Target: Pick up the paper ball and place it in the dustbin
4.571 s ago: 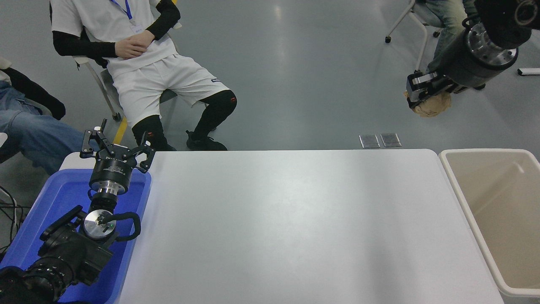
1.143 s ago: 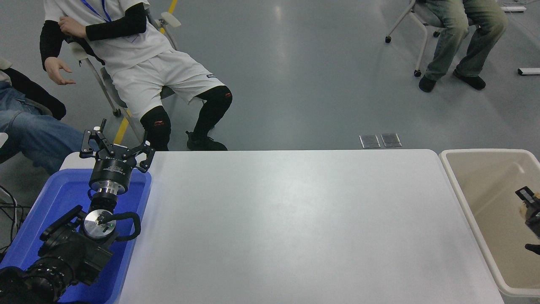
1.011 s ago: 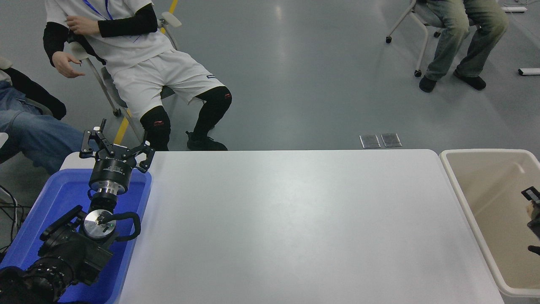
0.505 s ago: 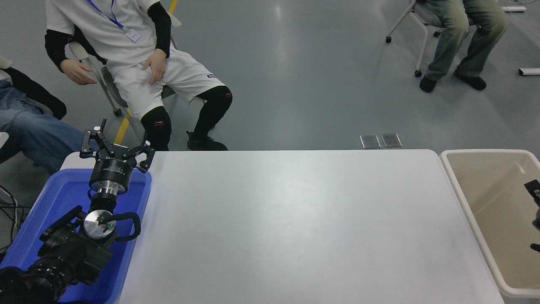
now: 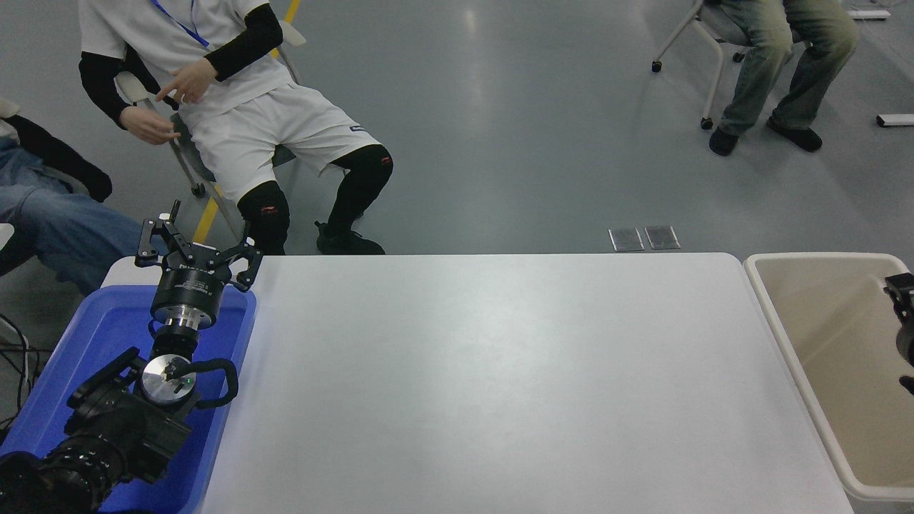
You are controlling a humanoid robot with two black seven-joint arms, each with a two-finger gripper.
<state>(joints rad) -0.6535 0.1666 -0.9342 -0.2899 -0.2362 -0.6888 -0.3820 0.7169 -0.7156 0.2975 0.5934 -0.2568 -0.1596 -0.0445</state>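
The dustbin [image 5: 814, 257] is a beige tub with a thick pale rim, standing off the table's right end. Only a black sliver of my right gripper [image 5: 902, 291] shows at the picture's right edge, over the inside of the dustbin; the rest of it is cut off. The paper ball is not in view: no tan paper shows at the gripper or on the part of the dustbin's floor that I can see. My left gripper [image 5: 196, 246] is open and empty, parked above the far end of the blue tray at the lower left.
The white table [image 5: 500, 371] fills the middle. A bright blue tray [image 5: 107, 335] sits at its left end under my left arm. One person [image 5: 235, 107] sits on a chair beyond the far left corner, one in jeans [image 5: 57, 221] at the left edge, one [image 5: 771, 57] at the top right.
The tan paper that showed at my right gripper earlier no longer shows. The gripper's visible part has moved up in the picture. The seated person's arms moved.
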